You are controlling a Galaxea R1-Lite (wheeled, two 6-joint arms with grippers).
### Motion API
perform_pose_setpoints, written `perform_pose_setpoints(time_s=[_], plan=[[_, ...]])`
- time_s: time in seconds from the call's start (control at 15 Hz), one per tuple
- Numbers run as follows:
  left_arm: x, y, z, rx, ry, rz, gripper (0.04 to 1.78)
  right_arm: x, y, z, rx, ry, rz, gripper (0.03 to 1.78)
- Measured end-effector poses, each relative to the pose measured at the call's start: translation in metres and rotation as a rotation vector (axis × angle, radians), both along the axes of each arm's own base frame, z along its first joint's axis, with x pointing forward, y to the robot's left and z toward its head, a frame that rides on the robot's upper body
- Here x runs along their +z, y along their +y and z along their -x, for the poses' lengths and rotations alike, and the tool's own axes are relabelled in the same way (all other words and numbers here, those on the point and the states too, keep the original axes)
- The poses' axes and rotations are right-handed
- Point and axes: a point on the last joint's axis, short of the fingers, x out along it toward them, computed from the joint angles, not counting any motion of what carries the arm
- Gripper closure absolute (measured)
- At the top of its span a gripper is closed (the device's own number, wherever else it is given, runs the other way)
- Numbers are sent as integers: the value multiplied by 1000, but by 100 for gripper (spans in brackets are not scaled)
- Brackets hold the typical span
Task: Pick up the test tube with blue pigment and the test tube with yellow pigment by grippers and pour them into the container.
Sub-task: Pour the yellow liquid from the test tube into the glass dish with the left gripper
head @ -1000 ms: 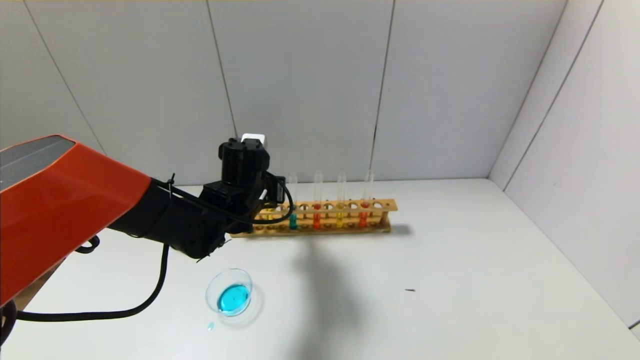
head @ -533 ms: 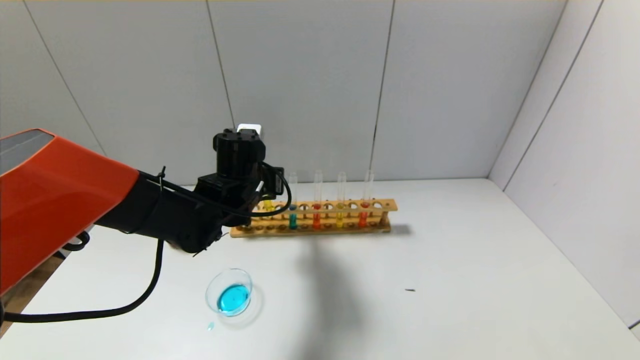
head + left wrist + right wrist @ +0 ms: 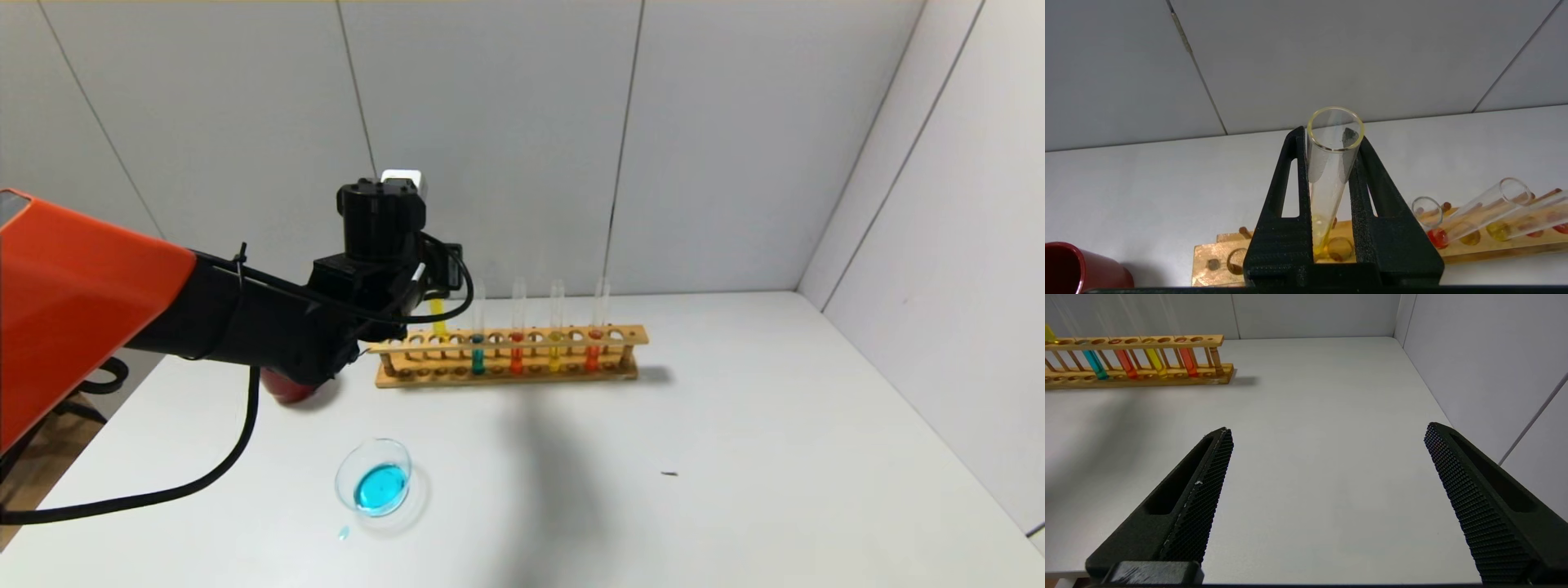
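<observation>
My left gripper is shut on the test tube with yellow pigment and holds it upright above the left part of the wooden rack, its bottom just over the top rail. In the left wrist view the tube stands clamped between both jaws of the gripper. The container, a clear glass dish, holds cyan-blue liquid on the table in front of the rack. A tube with teal-blue liquid shows in the rack. My right gripper is open and empty over bare table at the right.
The rack holds a teal tube, two orange-red tubes and another yellow tube. A dark red cup stands left of the rack, under my left arm. A blue drop lies near the dish. Walls stand behind and to the right.
My left gripper has risen, drawing the yellow tube up out of the rack. The red cup now shows under the arm. The dish has not moved.
</observation>
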Motion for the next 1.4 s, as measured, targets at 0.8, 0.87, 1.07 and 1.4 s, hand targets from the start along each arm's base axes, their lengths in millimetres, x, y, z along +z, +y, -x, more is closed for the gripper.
perform_pose_setpoints(time_s=[0.8,0.87,1.07,1.4], plan=[[54,22,19,19,-64,-64,151,0,0,0,0,0,0,10],[59,25,27,18,-51,-70,151,0,0,0,0,0,0,10],[69,39,56,24,-27,-86,151,0,0,0,0,0,0,10],[54,68,121,16,99,-164,151,0,0,0,0,0,0,10]])
